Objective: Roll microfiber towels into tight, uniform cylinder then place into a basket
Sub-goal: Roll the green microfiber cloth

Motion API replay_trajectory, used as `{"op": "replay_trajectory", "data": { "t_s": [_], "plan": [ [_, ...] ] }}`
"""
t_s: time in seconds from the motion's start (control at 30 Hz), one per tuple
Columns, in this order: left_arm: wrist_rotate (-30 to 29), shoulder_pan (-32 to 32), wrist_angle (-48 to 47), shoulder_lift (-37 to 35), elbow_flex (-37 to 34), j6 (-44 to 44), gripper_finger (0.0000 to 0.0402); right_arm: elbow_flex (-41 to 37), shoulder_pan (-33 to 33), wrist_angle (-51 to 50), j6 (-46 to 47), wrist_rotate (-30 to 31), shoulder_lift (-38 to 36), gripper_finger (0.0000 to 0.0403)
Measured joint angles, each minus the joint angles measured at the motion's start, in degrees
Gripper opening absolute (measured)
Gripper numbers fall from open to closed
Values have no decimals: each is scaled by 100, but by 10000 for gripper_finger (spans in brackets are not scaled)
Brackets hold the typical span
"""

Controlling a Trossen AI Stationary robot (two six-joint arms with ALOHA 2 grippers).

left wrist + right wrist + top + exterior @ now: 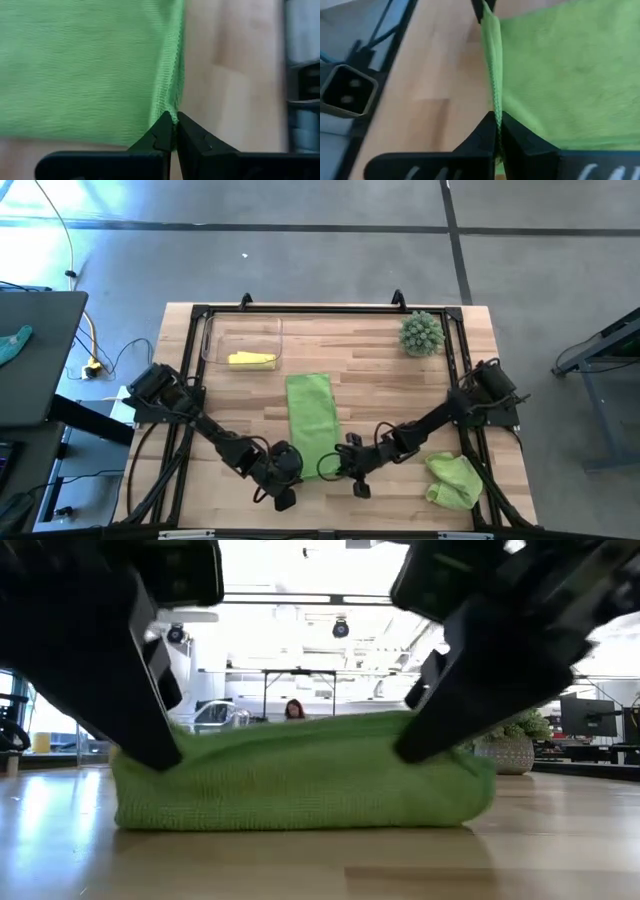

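A light green microfiber towel (311, 418) lies as a long strip on the table's middle, running from far to near. In the low view its near end (300, 778) shows as a thick rounded fold. My left gripper (289, 468) is shut at that end's left corner and my right gripper (339, 463) is shut at its right corner. A pale yellow towel (251, 359) lies in the clear basket (212, 340) at the far left. A second green towel (452, 480) lies crumpled near the right edge. My left gripper pinches the green towel's left edge at its near corner (172, 111) between its two fingertips, slanting down from the table's near left. The cloth is lifted a little off the table there. My right gripper pinches the towel's right edge near its near corner (495, 106) between its fingertips, slanting down from the near right. One layer or several, I cannot tell.
A spiky round green plant (422, 333) stands at the far right corner. A black frame (300, 310) runs around the table's edges. Bare wood lies between the green strip and the basket and on the strip's right.
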Motion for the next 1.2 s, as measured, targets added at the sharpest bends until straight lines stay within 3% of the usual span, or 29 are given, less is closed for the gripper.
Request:
{"op": "replay_trajectory", "data": {
  "t_s": [0.13,0.4,0.6,0.8,0.97,1.2],
  "plan": [
    [-386,83,-250,12,-7,-1,6,0,-249,-164,-288,-96,13,1],
    [-397,292,-573,11,-4,221,6,0,-535,-342,-421,-350,15,8],
    [-329,315,-710,56,0,273,8,0,-543,-401,-847,-368,14,66],
    [-353,293,-774,56,2,68,36,90,-543,-902,-1110,-604,-228,112],
    [-370,293,-782,56,2,93,59,267,-445,-1264,-1447,-585,-425,109],
    [-394,282,-831,56,7,106,81,350,-213,-1281,-1753,-104,-442,99]
  ]
}}
